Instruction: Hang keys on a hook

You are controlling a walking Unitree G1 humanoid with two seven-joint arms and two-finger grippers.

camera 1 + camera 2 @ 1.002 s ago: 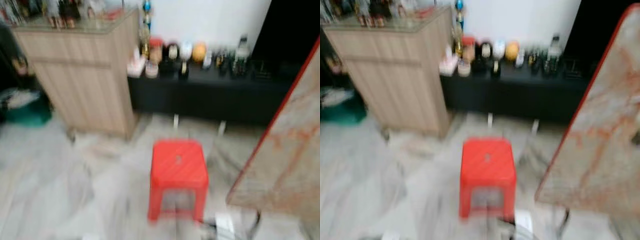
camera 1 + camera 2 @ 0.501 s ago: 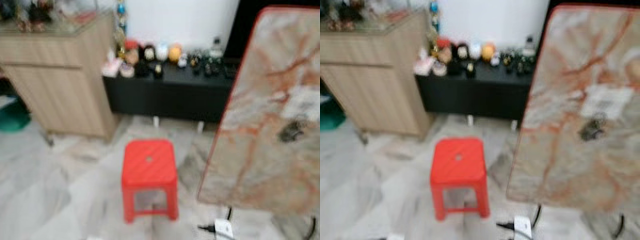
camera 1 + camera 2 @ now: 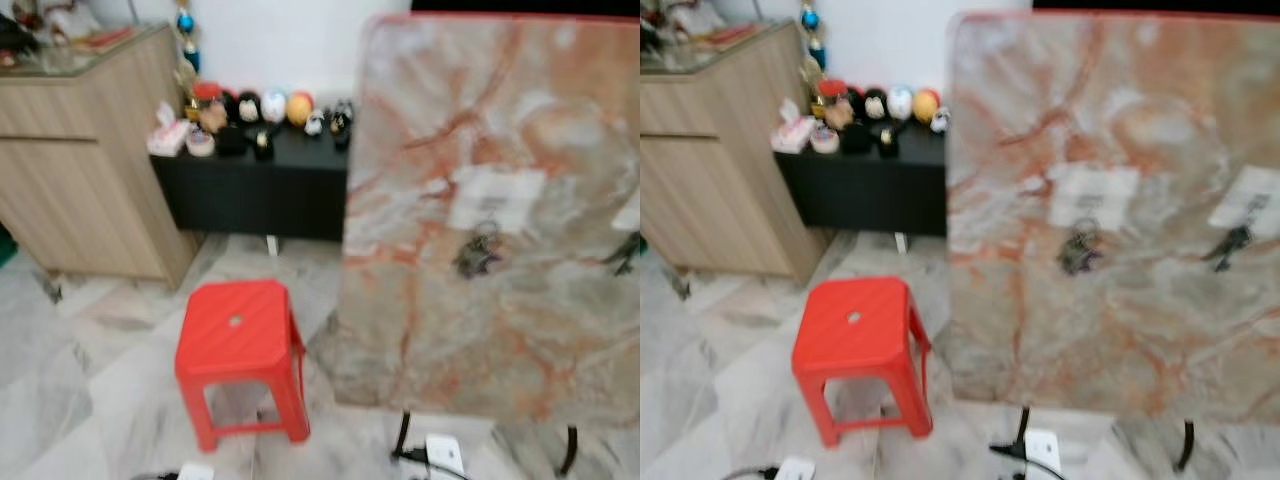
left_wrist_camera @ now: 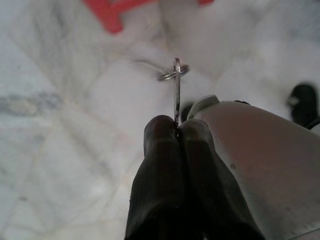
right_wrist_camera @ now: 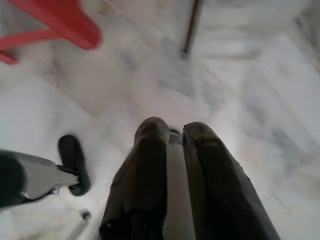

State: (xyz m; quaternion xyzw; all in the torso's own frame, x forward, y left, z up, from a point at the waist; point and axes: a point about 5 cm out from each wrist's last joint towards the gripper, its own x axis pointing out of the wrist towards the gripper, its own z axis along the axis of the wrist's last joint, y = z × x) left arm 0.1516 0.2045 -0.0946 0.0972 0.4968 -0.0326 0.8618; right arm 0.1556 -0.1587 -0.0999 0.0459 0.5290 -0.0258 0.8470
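Observation:
My left gripper [image 4: 177, 126] is shut on a thin metal key whose ring [image 4: 174, 74] sticks out past the fingertips, above the marble floor. An upright marble-patterned board [image 3: 500, 320] with a red rim stands on thin black legs at the right. Two white labels [image 3: 497, 197] are stuck on the board, and a dark bunch of keys [image 3: 1077, 250] hangs under one. A second bunch [image 3: 1230, 243] hangs farther right. My right gripper [image 5: 175, 129] points down at the floor, open by a narrow gap with nothing in it.
A red plastic stool [image 3: 238, 335] stands on the floor left of the board. Behind it are a low black cabinet [image 3: 260, 195] with small ornaments and a tall wooden cabinet [image 3: 80, 180]. A white power strip [image 3: 442, 455] with cables lies by the board's legs.
The view has swung to the right: the stool and cabinets slid left and the marble board with its hanging keys has come further into view.

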